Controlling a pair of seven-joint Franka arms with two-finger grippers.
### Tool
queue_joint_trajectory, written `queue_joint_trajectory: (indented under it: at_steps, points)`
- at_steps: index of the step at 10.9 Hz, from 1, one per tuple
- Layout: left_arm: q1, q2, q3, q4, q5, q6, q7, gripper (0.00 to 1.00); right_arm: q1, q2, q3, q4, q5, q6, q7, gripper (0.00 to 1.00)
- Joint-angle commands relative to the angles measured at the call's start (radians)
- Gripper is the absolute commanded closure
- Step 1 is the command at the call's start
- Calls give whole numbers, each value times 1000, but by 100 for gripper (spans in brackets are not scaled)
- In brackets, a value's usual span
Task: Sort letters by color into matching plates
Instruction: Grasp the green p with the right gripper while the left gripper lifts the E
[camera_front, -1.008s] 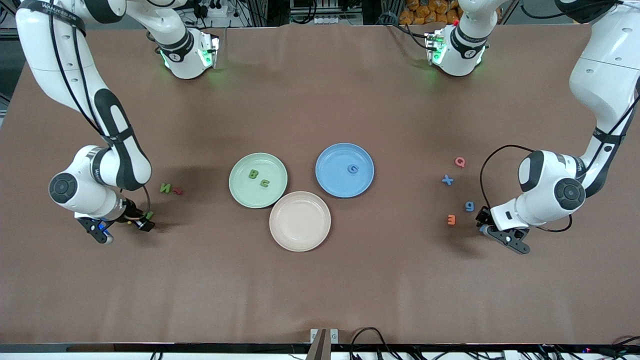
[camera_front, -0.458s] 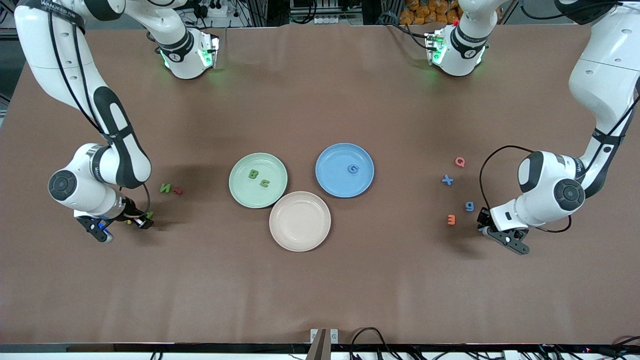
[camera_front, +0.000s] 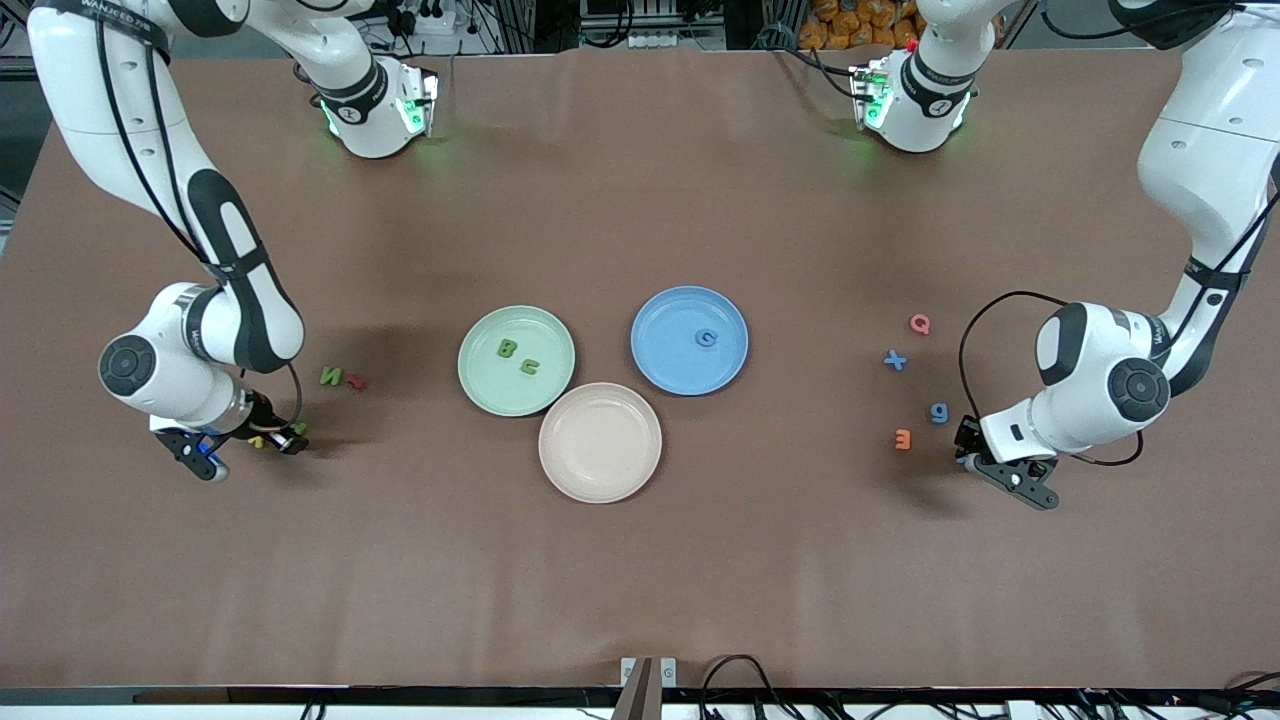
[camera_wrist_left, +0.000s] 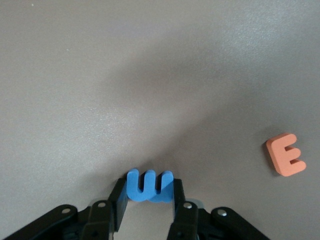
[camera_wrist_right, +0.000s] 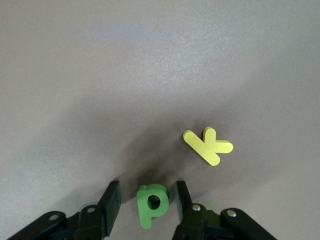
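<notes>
Blue foam, a W, sits pinched between the fingers of the left gripper, low on the table toward the left arm's end, so that arm's step looks like a pick just made. Its next move is to lift and carry the W to the blue plate, which already holds a blue G. The right gripper is down at its own end with its fingers set either side of a green P, one finger close against it and a gap at the other, so I judge it not yet gripped; it should finish closing, then lift toward the green plate, where a green B and C lie. A yellow K lies just beside the P (not to be taken). Left to sort: a green N nearer the right arm's end, with a small red letter beside it, and a blue X and blue g toward the left arm's end, among an orange E and a red Q. A beige plate stands nearer the camera than the other two, touching the green one. The table is covered in smooth brown matting; past its edge are cables and rack frames.
</notes>
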Motion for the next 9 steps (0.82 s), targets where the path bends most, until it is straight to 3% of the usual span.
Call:
queue_joint_trajectory:
  at_steps: [1,4,9]
  points:
    - [-5,10,2,13,34,6,0,100,-9,-18,18,-58,1,12,-12,50]
    - [-8,5,2,30,35,5,-5,100,-14,-18,19,-59,1,20,-43,76]
    - [-28,-16,0,35,35,-12,-35,100,-12,-18,26,-58,-2,8,-156,86]
